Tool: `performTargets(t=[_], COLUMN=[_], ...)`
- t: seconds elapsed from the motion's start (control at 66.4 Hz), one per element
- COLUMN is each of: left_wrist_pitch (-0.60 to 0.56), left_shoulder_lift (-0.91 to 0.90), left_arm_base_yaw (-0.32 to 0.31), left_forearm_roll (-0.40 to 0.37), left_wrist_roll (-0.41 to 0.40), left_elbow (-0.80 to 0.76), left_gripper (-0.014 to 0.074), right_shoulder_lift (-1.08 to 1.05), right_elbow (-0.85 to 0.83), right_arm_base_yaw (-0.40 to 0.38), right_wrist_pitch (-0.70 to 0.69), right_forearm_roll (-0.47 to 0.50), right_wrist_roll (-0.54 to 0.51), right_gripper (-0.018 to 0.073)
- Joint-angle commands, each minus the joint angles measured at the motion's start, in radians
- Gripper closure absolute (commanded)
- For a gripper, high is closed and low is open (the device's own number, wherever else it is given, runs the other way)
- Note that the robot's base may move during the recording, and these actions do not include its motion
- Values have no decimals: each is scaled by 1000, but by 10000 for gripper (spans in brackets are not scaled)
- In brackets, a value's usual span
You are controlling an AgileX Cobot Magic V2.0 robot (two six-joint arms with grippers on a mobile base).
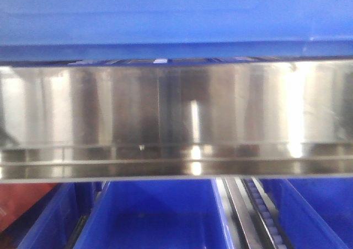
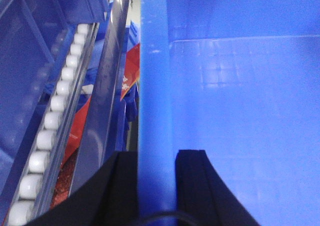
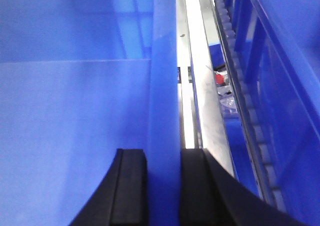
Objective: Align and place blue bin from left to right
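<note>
The front view was soft and slightly blurred, with bright vertical glare streaks on the steel beam (image 1: 176, 111). Both wrist views were evenly lit but out of focus up close; the blue bin (image 2: 240, 111) looked washed pale, and a metal rail (image 3: 191, 61) blew out white

The front view faced a steel beam (image 1: 176, 117) at close range. Both wrist views looked closely along opposite rims of the shared blue bin (image 2: 155, 86)

Warehouse storage: steel rack beam (image 1: 176, 111), roller tracks (image 2: 47, 131), blue crates (image 1: 157, 216).
</note>
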Motion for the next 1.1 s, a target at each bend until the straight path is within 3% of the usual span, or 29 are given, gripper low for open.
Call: performTargets(t=[0.0, 1.084], left_wrist_pitch=[-104, -104], left_shoulder_lift=[-5, -5], left_arm_base_yaw=[-14, -14], left_forearm_roll=[16, 16], left_wrist_roll=[-4, -4], left_elbow=[-17, -17], left_gripper=[707, 707], right_shoulder_lift=[-3, -3], right_elbow=[-9, -9], right_arm_base_yaw=[15, 15], right_wrist_pitch=[-306, -306], right_forearm_roll=[-2, -2], right_wrist_roll=[-3, -3], right_gripper=[639, 639])
